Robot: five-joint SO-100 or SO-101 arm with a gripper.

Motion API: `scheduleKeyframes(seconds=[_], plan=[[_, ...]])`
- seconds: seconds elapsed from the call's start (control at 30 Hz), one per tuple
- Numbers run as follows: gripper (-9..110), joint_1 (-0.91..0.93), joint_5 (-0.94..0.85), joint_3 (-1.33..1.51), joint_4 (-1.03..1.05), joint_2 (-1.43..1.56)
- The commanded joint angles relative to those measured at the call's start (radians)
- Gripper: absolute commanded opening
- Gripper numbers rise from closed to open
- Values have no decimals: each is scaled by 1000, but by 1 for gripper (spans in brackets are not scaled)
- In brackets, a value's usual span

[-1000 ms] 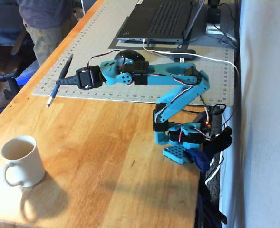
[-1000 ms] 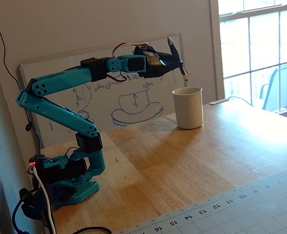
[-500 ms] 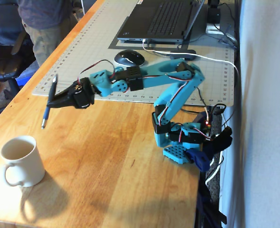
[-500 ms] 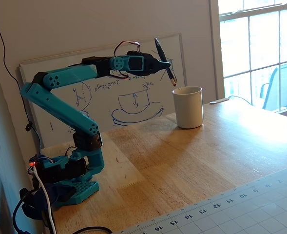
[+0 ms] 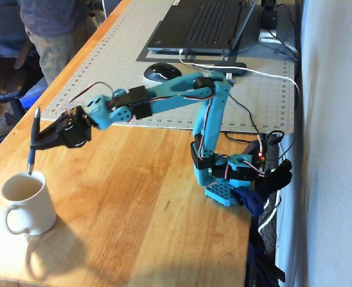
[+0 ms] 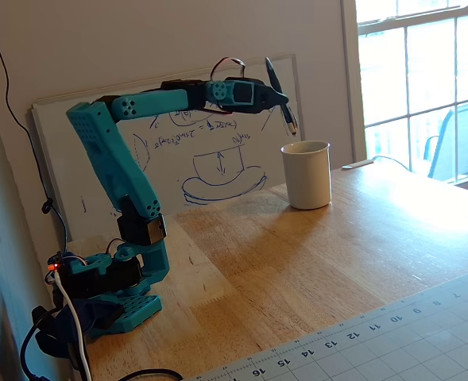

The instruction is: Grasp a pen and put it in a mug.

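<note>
The cream-white mug (image 5: 26,202) stands upright near the front left of the wooden table; it also shows far along the table in the other fixed view (image 6: 307,174). My gripper (image 5: 39,139) (image 6: 280,98) is stretched out toward the mug and shut on the slim dark pen (image 5: 33,142) (image 6: 279,94). The pen hangs nearly upright, tip down, with its silvery tip just above the mug's rim. Pen and mug look apart.
A grey cutting mat (image 5: 134,66) carries a laptop (image 5: 202,24) and a black mouse (image 5: 162,72) behind the arm. A whiteboard (image 6: 178,151) leans on the wall by the table. A person (image 5: 53,30) stands at the table's far left end. The arm's base (image 5: 229,179) sits at the right edge.
The arm has reached out and swung toward the mug, carrying the pen from over the mat's edge to just above the mug's rim. The pen has turned more upright.
</note>
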Motion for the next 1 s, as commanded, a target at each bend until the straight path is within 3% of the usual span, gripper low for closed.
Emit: scheduleKeyframes(seconds=[0.0, 0.4, 0.73, 0.97], plan=[[1, -5, -9, -130, -14, -38], [1, -9, -8, -121, -14, -121], [16, -2, 8, -138, -14, -132], [19, 5, 58, -141, -14, -115]])
